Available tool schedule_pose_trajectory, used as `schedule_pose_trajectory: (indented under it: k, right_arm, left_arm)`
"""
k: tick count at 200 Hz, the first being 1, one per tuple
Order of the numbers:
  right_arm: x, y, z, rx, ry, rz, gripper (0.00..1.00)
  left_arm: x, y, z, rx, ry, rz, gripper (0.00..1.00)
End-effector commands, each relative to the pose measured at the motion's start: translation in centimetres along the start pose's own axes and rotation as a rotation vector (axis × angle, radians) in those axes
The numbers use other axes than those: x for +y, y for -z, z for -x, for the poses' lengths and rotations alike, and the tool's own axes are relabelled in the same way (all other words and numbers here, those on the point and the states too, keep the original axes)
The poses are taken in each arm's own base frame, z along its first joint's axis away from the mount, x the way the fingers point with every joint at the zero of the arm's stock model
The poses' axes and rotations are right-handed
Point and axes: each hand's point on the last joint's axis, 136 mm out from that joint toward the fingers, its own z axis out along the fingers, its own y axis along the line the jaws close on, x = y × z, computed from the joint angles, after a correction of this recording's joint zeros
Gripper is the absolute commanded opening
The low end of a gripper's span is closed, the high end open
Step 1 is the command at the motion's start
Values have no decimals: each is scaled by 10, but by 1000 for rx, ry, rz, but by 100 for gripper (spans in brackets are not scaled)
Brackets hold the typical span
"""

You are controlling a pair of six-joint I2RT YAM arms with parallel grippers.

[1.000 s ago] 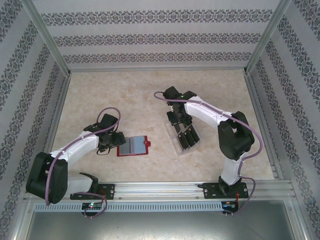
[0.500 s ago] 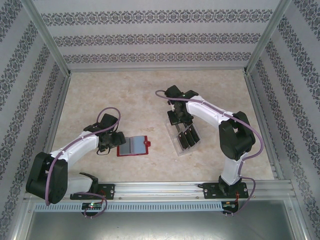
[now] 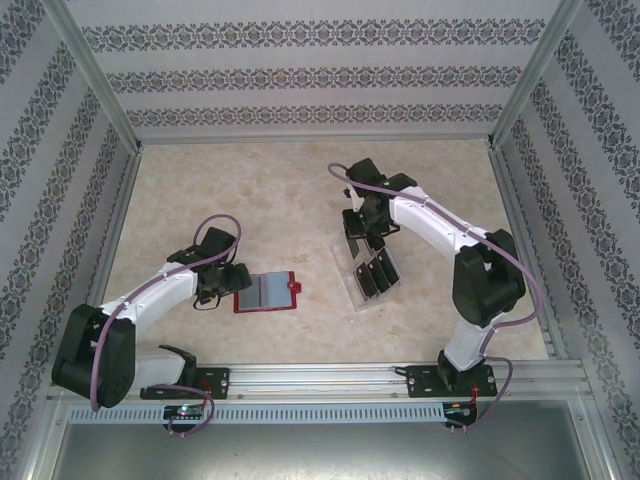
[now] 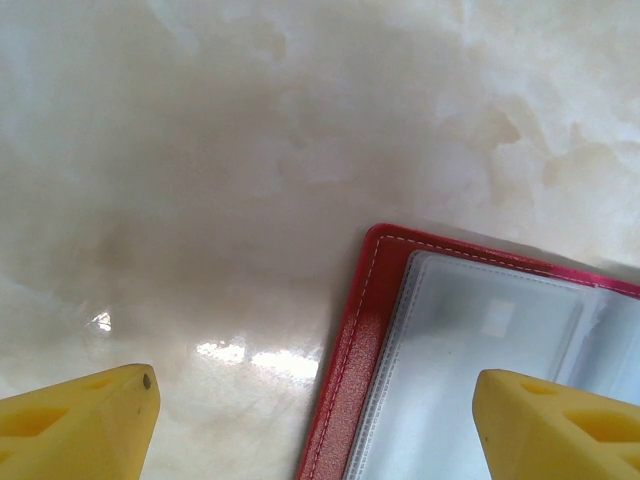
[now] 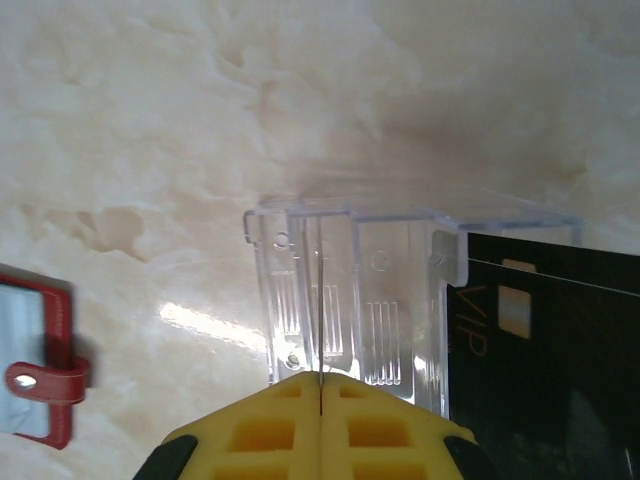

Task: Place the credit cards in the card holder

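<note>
Pinching one card (image 5: 322,300) in my right end effector (image 5: 320,378); wallet (image 3: 265,291) empty (left end effector (image 4: 315,385) open over it), other cards (image 3: 375,272) in tray (image 5: 285,300).

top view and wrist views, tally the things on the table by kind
card holder: 1
clear tray: 1
credit cards in the tray: 3
credit card edge-on in the right gripper: 1
total: 6

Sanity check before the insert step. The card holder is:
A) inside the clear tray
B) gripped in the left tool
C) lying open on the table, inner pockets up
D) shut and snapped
C: the card holder lies spread open on the table, pockets up, and the left tool stands open over its edge, not gripping it.
</note>
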Motion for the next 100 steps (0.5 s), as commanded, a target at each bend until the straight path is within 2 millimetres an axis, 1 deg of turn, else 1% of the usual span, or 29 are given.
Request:
schedule_pose_trajectory:
  k: [1, 29, 48, 57, 65, 72, 86, 100]
  right_arm:
    - [16, 29, 12, -74, -23, 82, 0]
    - [37, 49, 15, -138, -47, 182, 0]
    - [60, 56, 12, -178, -61, 270, 0]
    - [72, 54, 8, -192, -74, 306, 0]
    - [86, 53, 5, -210, -75, 354, 0]
    - [93, 47, 1, -215, -91, 376, 0]
    - [118, 39, -7, -237, -95, 447, 0]
    - [137, 24, -16, -247, -109, 491, 0]
  left_arm:
    - [-7, 6, 6, -28, -6, -17, 83]
    - [-5, 8, 8, -35, -6, -2, 83]
    - [-3, 10, 9, -40, -12, 14, 83]
    - [-1, 11, 10, -41, -13, 22, 83]
    - [0, 11, 9, -40, -13, 29, 83]
    - [1, 12, 9, -41, -15, 35, 83]
    - [4, 12, 8, -40, -18, 49, 83]
    - [8, 10, 5, -27, -19, 66, 83]
